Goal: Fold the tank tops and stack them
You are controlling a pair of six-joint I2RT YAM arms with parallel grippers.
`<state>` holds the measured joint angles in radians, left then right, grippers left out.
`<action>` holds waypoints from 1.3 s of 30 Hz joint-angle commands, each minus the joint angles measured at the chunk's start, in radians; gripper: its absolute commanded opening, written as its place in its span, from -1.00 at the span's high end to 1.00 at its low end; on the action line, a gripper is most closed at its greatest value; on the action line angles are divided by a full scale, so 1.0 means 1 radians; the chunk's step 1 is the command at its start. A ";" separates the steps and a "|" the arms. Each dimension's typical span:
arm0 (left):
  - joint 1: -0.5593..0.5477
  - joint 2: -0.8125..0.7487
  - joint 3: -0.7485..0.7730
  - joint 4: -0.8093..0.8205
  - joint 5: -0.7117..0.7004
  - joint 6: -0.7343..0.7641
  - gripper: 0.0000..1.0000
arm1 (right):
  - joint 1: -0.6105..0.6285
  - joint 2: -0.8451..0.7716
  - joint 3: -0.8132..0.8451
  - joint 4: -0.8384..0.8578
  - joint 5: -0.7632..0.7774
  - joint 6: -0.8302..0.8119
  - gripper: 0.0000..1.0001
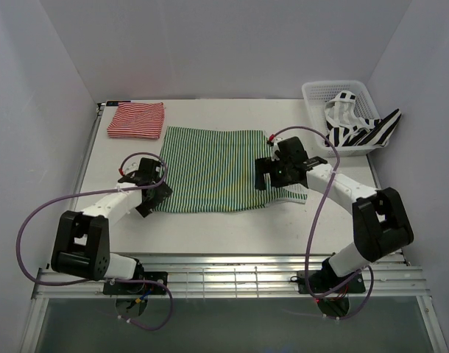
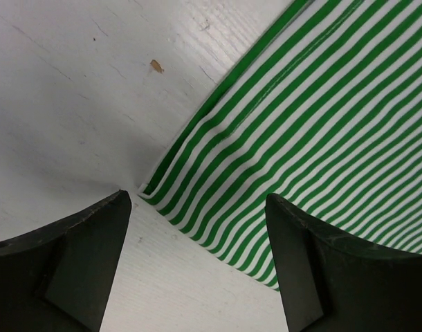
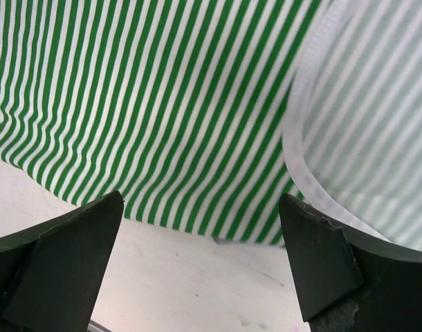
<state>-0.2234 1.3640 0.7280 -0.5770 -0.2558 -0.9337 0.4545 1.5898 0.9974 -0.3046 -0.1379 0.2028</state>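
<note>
The green-and-white tank top (image 1: 210, 169) lies spread flat in the middle of the table. My left gripper (image 1: 152, 193) stands open at its near left corner, jaws wide over the bare table and the cloth's edge (image 2: 322, 124), holding nothing. At the top's near right side my right gripper (image 1: 272, 180) is also open. Its fingers straddle the striped hem (image 3: 149, 104) beside a white-bound opening (image 3: 297, 152). A folded red-and-white tank top (image 1: 136, 120) rests at the back left. The black-and-white tank top (image 1: 357, 129) hangs out of the basket.
A white plastic lattice basket (image 1: 316, 92) stands at the back right corner of the white table (image 1: 210, 228). White walls close in on the left, back and right. A metal rail runs along the near edge by the arm bases.
</note>
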 commanded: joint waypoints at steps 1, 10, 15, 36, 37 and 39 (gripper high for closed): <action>0.019 0.043 0.017 0.054 -0.026 -0.011 -0.77 | 0.006 -0.109 -0.068 -0.048 0.095 -0.055 -0.99; 0.047 0.142 0.033 0.112 0.021 -0.008 -0.11 | 0.047 -0.185 -0.177 -0.073 0.070 -0.108 -0.76; 0.047 0.188 0.042 0.134 0.055 0.002 0.52 | 0.064 -0.091 -0.135 0.007 0.066 -0.048 -0.60; 0.045 0.168 0.042 0.157 0.078 0.029 1.00 | 0.069 0.028 0.056 -0.041 0.150 0.030 0.85; 0.047 0.168 0.042 0.157 0.078 0.029 1.00 | 0.069 0.036 0.060 -0.037 0.111 0.029 0.85; 0.045 0.168 0.044 0.157 0.079 0.035 1.00 | 0.067 0.053 0.064 -0.044 0.090 0.023 0.85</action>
<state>-0.1776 1.5238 0.7803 -0.4168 -0.2028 -0.9092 0.5182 1.6245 1.0176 -0.3569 0.0154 0.2333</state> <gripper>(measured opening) 0.019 0.078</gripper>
